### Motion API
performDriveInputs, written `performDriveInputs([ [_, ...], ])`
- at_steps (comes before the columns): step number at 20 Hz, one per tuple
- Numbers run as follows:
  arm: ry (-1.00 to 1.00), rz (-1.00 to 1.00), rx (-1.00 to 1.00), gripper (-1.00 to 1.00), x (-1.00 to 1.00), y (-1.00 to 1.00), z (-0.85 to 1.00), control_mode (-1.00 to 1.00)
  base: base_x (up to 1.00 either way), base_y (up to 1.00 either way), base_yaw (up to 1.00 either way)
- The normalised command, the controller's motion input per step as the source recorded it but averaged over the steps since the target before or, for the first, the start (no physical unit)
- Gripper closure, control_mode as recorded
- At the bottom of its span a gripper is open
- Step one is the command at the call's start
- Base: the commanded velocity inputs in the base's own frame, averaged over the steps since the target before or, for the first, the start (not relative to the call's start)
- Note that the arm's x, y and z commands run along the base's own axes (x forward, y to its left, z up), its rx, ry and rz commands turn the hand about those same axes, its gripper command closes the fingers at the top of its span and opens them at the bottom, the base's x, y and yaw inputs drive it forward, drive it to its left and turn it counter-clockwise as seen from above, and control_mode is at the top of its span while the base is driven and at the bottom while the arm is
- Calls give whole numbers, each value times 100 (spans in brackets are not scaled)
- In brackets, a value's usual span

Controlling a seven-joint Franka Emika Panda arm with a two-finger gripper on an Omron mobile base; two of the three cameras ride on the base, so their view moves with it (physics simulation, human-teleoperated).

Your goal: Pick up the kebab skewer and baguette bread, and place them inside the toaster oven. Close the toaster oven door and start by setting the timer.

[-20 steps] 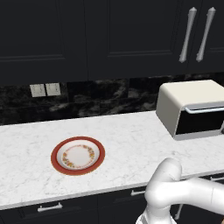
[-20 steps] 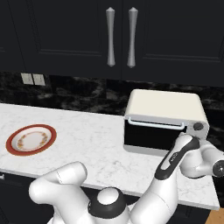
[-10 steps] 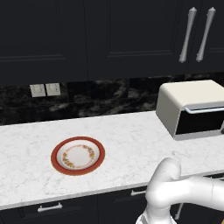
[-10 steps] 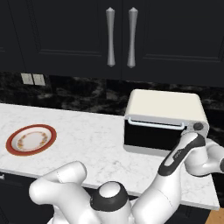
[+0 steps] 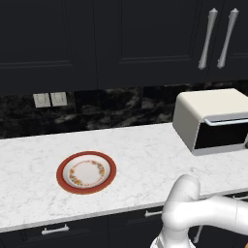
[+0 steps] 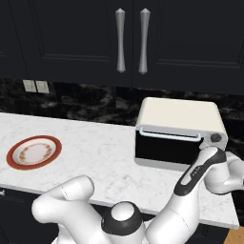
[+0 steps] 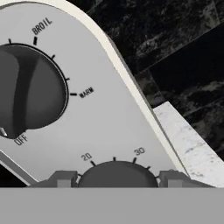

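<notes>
Fingers at the toaster oven's timer dial

We see the cream, round-topped toaster oven (image 6: 178,124) on the white marble bench (image 5: 145,160), its dark glass toaster oven door (image 6: 164,147) closed. Our fingers (image 7: 61,179) flank the round dark timer knob (image 7: 117,174) on its sides; whether they touch it we cannot tell. The red-rimmed plate (image 5: 86,172) sits well apart.
</notes>
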Motion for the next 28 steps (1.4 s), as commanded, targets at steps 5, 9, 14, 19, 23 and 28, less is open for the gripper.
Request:
performDriveInputs([
  [5, 15, 0, 6, 100, -40, 11, -79, -100, 0, 0, 0],
  [9, 34, 0, 18, 100, -47, 3, -79, -100, 0, 0, 0],
  [14, 28, 0, 38, 100, -44, -1, -84, -100, 0, 0, 0],
  [19, 25, 0, 48, 100, -39, -8, -79, -100, 0, 0, 0],
  [23, 25, 0, 53, 100, -39, -15, -82, -100, 0, 0, 0],
  [28, 25, 0, 53, 100, -36, -5, -86, -100, 0, 0, 0],
])
